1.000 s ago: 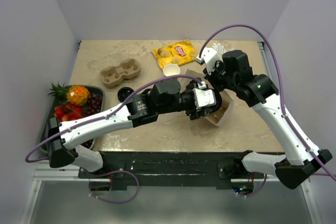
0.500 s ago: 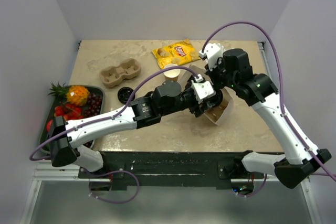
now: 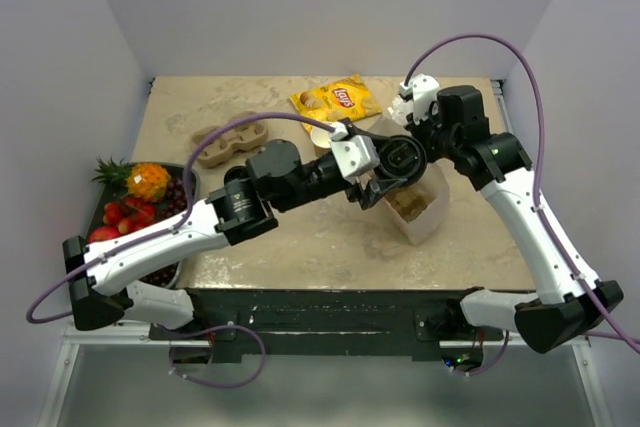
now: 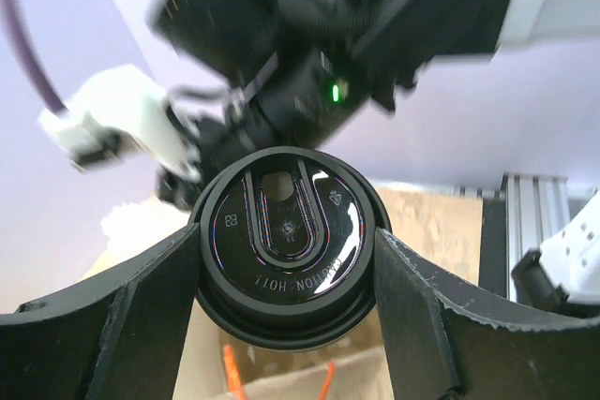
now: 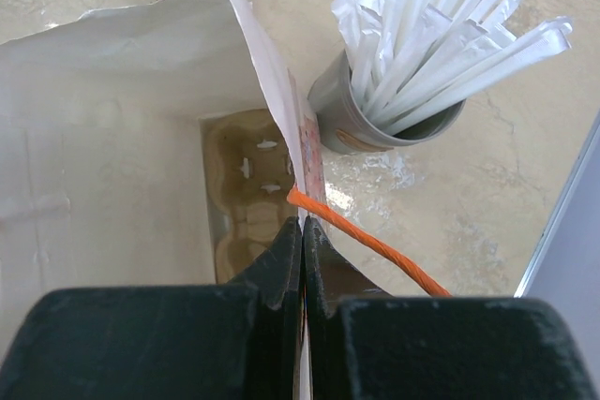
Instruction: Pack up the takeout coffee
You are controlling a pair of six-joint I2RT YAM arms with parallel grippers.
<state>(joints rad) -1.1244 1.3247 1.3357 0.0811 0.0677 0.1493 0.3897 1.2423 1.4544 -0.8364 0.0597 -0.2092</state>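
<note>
My left gripper point(image 4: 286, 264) is shut on a takeout coffee cup, its fingers point(image 4: 131, 325) pressing both sides just under the black lid point(image 4: 286, 222); the cup body is hidden. In the top view the left gripper point(image 3: 388, 167) holds it over the mouth of the white paper bag point(image 3: 428, 209). My right gripper point(image 5: 303, 231) is shut on the bag's upper edge point(image 5: 272, 81) beside an orange handle point(image 5: 366, 245), and it also shows in the top view point(image 3: 405, 135). A second tan cup point(image 3: 322, 134), open and white inside, stands behind the left gripper.
A pulp carrier point(image 5: 246, 199) lies inside the bag. Another carrier point(image 3: 213, 143) sits at the back left. A grey cup of wrapped straws point(image 5: 375, 110) stands right beside the bag. A yellow chip bag point(image 3: 335, 100) lies at the back. A fruit tray point(image 3: 128, 197) is at the left edge.
My left gripper has moved up with the lidded cup, still above the bag's mouth. My right gripper has pulled the bag's edge back and to the right, opening it more upright.
</note>
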